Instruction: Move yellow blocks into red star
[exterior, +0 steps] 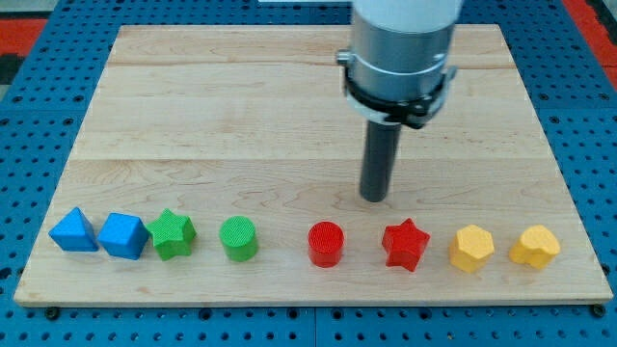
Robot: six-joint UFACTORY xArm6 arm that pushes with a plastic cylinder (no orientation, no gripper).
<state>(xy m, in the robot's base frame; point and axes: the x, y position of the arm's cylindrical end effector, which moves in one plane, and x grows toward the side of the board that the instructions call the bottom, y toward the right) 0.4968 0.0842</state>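
Observation:
The red star [405, 244] lies near the view's bottom, right of centre. Two yellow blocks lie to its right in the same row: a yellow hexagon [471, 248] close beside the star and a yellow heart [535, 246] further right. None of them touch. My tip [373, 198] stands on the board a little above and to the left of the red star, apart from every block.
A red cylinder [326, 243] lies left of the star. Further left along the bottom row lie a green cylinder [238, 238], a green star [173, 233] and two blue blocks [122, 235] [74, 230]. The wooden board [241, 106] rests on a blue pegboard.

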